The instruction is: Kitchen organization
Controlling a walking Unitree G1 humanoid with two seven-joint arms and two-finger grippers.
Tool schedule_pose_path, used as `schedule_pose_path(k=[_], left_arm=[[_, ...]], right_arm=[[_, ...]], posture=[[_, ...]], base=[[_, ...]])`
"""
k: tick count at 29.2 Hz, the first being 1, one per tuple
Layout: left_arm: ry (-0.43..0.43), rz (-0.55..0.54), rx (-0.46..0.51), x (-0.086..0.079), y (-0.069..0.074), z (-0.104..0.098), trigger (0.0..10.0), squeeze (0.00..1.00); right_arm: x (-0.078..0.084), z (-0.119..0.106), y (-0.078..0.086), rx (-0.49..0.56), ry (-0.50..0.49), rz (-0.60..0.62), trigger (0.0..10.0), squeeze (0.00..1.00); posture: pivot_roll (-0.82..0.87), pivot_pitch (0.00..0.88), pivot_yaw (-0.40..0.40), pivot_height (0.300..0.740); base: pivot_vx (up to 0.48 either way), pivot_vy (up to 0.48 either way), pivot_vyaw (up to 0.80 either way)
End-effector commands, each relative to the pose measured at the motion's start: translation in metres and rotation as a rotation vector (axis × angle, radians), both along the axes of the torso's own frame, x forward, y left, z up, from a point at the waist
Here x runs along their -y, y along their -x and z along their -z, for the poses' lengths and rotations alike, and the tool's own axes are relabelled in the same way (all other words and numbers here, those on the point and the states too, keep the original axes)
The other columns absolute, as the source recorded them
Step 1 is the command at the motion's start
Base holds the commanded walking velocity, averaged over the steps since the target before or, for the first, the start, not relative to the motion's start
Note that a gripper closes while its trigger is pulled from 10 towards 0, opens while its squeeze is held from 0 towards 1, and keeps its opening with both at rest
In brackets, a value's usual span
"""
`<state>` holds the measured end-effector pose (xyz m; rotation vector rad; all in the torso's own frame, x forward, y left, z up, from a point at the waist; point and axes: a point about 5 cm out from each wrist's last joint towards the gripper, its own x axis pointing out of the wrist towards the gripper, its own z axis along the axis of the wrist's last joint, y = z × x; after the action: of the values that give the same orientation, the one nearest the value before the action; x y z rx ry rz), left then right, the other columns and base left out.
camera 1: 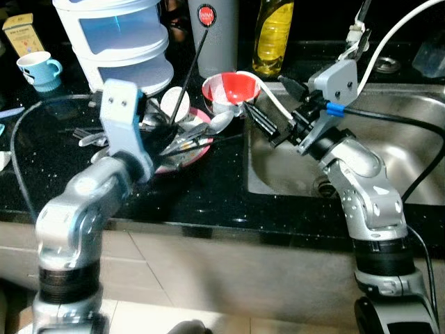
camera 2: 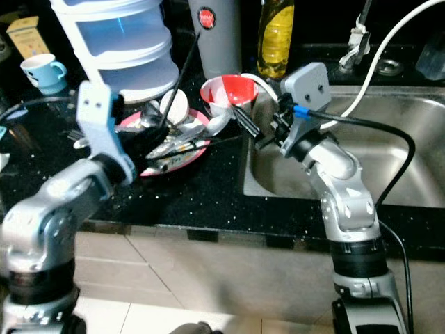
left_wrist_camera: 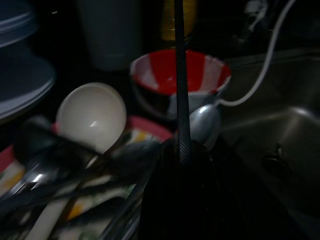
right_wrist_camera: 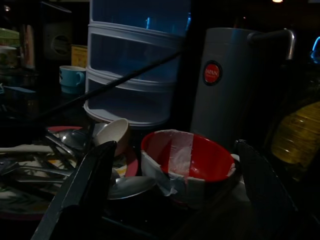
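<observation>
A pink-rimmed plate (camera 1: 200, 152) piled with several spoons and other cutlery lies on the black counter. My left gripper (camera 1: 165, 132) hovers over it, shut on a thin black stick (camera 1: 191, 69) that points up and away from the fingers (left_wrist_camera: 180, 170). Beside the plate stands a red and white bowl (camera 1: 233, 90); a white ladle-like spoon (left_wrist_camera: 92, 115) and a metal spoon (camera 1: 221, 122) lie on the plate. My right gripper (camera 1: 274, 104) is at the sink's left edge. It is open and its fingers (right_wrist_camera: 85, 185) point at the bowl from a short way off.
Behind the plate stand a stack of white and blue containers (camera 1: 122, 42), a grey flask (camera 1: 215, 35) and a yellow oil bottle (camera 1: 272, 35). A blue cup (camera 1: 38, 69) sits far left. The steel sink (camera 1: 396, 132) with its tap (camera 1: 358, 31) is on the right.
</observation>
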<state>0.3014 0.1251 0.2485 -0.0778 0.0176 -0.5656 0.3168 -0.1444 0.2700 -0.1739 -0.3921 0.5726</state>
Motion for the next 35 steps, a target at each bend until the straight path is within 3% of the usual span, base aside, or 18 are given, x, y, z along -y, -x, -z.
schedule_pose_path(k=[1,6,9,10,13,18,19,20,21,26,30,31,34,35], left_arm=[[-0.03,0.057,0.013,0.011,-0.004,0.0,10.0,0.0],[-0.096,0.223,-0.008,0.049,-0.004,0.009,10.0,0.0],[-0.089,0.282,-0.054,0.072,-0.005,0.019,10.0,0.0],[-0.09,0.291,-0.063,0.076,-0.006,0.021,10.0,0.0],[-0.087,0.228,-0.174,0.092,-0.03,0.037,10.0,0.0],[-0.079,0.245,-0.168,0.103,-0.039,0.032,10.0,0.0],[-0.09,0.245,-0.163,0.106,-0.041,0.032,10.0,0.72],[-0.09,0.245,-0.163,0.106,-0.041,0.032,10.0,0.72],[-0.097,0.245,-0.163,0.108,-0.043,0.032,10.0,1.0],[-0.091,0.285,-0.138,0.113,-0.044,0.03,10.0,1.0],[-0.021,0.346,-0.05,0.116,-0.042,0.015,10.0,1.0],[-0.013,0.342,-0.007,0.112,-0.042,0.006,10.0,0.0],[-0.047,0.279,0.067,0.101,-0.046,-0.006,10.0,0.0],[-0.147,0.186,0.124,0.09,-0.05,-0.011,10.0,0.0]], right_arm=[[0.001,-0.001,-0.001,0.009,-0.005,0.011,10.0,0.0],[0.001,-0.002,0.0,0.013,-0.012,0.019,10.0,0.0],[0.002,-0.002,-0.001,0.015,-0.018,0.031,10.0,0.0],[0.003,-0.002,-0.001,0.015,-0.02,0.034,10.0,0.0],[0.011,-0.008,-0.002,0.019,-0.055,0.076,10.0,0.0],[0.029,-0.007,-0.005,0.013,-0.017,0.163,10.0,0.0],[0.034,-0.004,-0.005,-0.006,-0.002,0.183,10.0,0.0],[0.034,-0.004,-0.005,-0.006,-0.002,0.183,10.0,0.0],[0.038,0.001,-0.004,-0.038,0.025,0.191,10.0,0.0],[0.049,0.019,0.003,-0.11,0.119,0.194,10.0,0.0],[0.059,0.025,0.007,-0.138,0.18,0.202,10.0,0.0],[0.059,0.024,0.008,-0.128,0.181,0.196,10.0,0.0],[0.055,0.019,0.008,-0.1,0.167,0.178,10.0,0.0],[0.051,0.017,0.008,-0.086,0.153,0.162,10.0,0.0]], posture=[[0.14,0.0,0.099,0.74],[0.14,0.0,0.106,0.74],[0.14,0.0,0.106,0.74],[0.14,0.0,0.106,0.74],[0.11,0.0,0.114,0.74],[0.1,0.0,0.119,0.74],[0.09,0.0,0.127,0.74],[0.09,0.0,0.127,0.74],[0.09,0.0,0.129,0.74],[0.08,0.0,0.128,0.74],[0.08,0.0,0.126,0.74],[0.07,0.0,0.128,0.74],[0.08,0.0,0.128,0.74],[0.08,0.0,0.128,0.74]], base=[[0.0,0.0,0.0],[0.0,0.0,0.0],[0.0,0.0,0.0],[0.0,0.0,0.0],[0.0,0.0,0.0],[0.0,0.0,0.0],[0.0,0.0,0.0],[0.0,0.0,0.0],[0.0,0.0,0.0],[0.0,0.0,0.0],[0.0,0.0,0.0],[0.0,0.0,0.0],[0.0,0.0,0.0],[0.0,0.0,0.0]])
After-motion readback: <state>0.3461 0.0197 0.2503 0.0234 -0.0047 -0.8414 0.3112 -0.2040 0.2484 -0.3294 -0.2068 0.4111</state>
